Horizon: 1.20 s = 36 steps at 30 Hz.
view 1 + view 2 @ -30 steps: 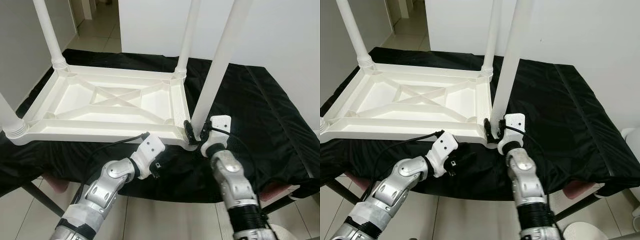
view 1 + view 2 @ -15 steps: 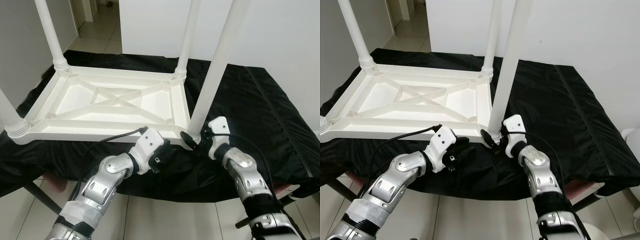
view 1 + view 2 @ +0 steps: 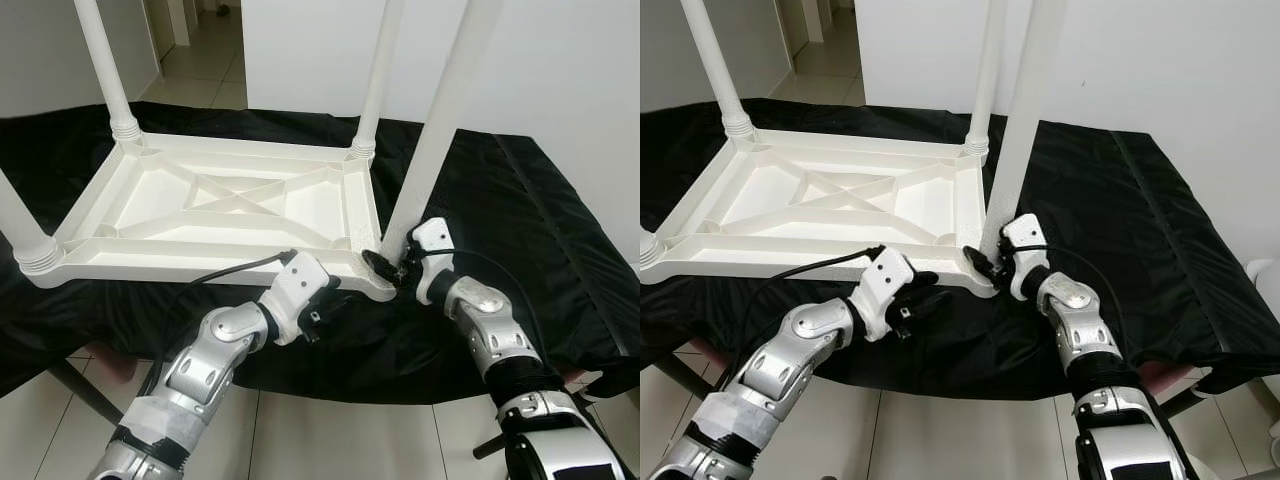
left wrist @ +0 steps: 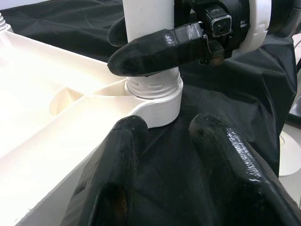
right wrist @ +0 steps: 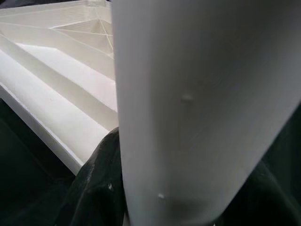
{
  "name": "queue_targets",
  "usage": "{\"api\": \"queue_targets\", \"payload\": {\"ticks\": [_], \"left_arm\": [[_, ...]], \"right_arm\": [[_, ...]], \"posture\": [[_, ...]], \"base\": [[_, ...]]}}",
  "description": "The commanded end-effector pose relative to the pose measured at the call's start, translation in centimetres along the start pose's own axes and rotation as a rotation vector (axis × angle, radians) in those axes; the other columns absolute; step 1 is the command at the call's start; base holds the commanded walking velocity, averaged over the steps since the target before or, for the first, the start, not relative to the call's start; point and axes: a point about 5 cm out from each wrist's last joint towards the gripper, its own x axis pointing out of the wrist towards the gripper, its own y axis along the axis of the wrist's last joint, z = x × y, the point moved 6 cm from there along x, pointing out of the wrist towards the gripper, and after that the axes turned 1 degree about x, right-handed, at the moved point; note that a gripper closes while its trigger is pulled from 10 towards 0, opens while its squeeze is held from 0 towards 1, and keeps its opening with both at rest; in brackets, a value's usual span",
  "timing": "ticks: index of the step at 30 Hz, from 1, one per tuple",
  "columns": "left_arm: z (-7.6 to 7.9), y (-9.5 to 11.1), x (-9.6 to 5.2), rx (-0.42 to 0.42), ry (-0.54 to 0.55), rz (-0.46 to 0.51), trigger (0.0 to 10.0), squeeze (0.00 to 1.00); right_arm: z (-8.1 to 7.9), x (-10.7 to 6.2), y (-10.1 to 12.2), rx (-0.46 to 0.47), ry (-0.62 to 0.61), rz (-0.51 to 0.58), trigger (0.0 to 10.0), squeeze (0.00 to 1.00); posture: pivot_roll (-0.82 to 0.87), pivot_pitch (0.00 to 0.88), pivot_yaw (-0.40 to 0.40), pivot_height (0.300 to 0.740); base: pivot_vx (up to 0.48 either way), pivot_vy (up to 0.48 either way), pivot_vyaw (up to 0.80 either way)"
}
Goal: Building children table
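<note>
A white children's table lies upside down on a black-draped surface, legs pointing up. The right end effector pinches the near-right leg at its base, by the surface's near edge. The left end effector hovers slightly spread just beside that corner, over open black cloth.

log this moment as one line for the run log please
step: fitting near-right leg | right gripper: shut on leg base at corner socket | left gripper: open, beside tabletop edge | table: upside down on black cloth
</note>
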Motion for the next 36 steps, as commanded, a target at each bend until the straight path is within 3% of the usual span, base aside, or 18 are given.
{"api": "queue_targets", "payload": {"ticks": [1, 4, 5, 11, 19, 23, 30, 33, 36], "left_arm": [[0.3, 0.3, 0.0, 0.006, -0.03, 0.002, 10.0, 0.0], [0.4, 0.2, 0.0, 0.0, -0.029, 0.0, 10.0, 0.0], [0.5, 0.1, 0.0, -0.003, -0.029, -0.001, 10.0, 0.0], [-0.6, 0.6, 0.1, -0.007, 0.029, 0.032, 10.0, 0.0], [-0.9, 0.7, 0.2, -0.009, 0.044, 0.036, 10.0, 0.0], [-0.7, 0.3, 0.1, -0.009, 0.052, 0.027, 10.0, 0.0], [-0.5, 0.0, 0.1, -0.016, 0.051, 0.022, 10.0, 0.0], [-0.5, 0.0, 0.2, -0.019, 0.047, 0.023, 10.0, 0.0], [-0.4, 0.1, 0.3, -0.019, 0.045, 0.024, 10.0, 0.0]], "right_arm": [[-0.2, -0.3, -1.3, 0.016, 0.01, -0.041, 0.0, 0.0], [-0.1, -0.5, -1.7, 0.025, 0.004, -0.046, 0.0, 0.0], [-0.1, -0.5, -1.7, 0.036, -0.006, -0.042, 10.0, 0.0], [0.4, -0.1, -1.7, 0.09, -0.146, -0.032, 10.0, 0.0], [-0.4, 0.3, -1.2, 0.152, -0.228, 0.01, 10.0, 0.0], [-0.1, -0.9, -1.3, 0.21, -0.503, 0.042, 10.0, 0.0], [-1.1, -1.8, -1.0, 0.25, -0.71, 0.091, 10.0, 0.0], [-1.8, -1.3, -0.4, 0.296, -0.731, 0.118, 10.0, 0.0], [-2.0, -1.2, 0.5, 0.258, -0.701, 0.13, 10.0, 0.0]], "posture": [[0.04, 0.022, -0.032, 0.74], [0.04, 0.029, -0.032, 0.74], [0.04, 0.032, -0.032, 0.74], [0.03, 0.037, -0.035, 0.74], [0.03, 0.035, -0.041, 0.74], [0.02, 0.03, -0.05, 0.74], [0.02, 0.03, -0.051, 0.74], [0.02, 0.029, -0.052, 0.74], [0.02, 0.029, -0.053, 0.74]], "base": [[0.0, 0.0, 0.0], [0.0, 0.0, 0.0], [0.0, 0.0, 0.0], [0.0, 0.0, 0.0], [0.0, 0.0, 0.0], [0.0, 0.0, 0.0], [0.0, 0.0, 0.0], [0.0, 0.0, 0.0], [0.0, 0.0, 0.0]]}}
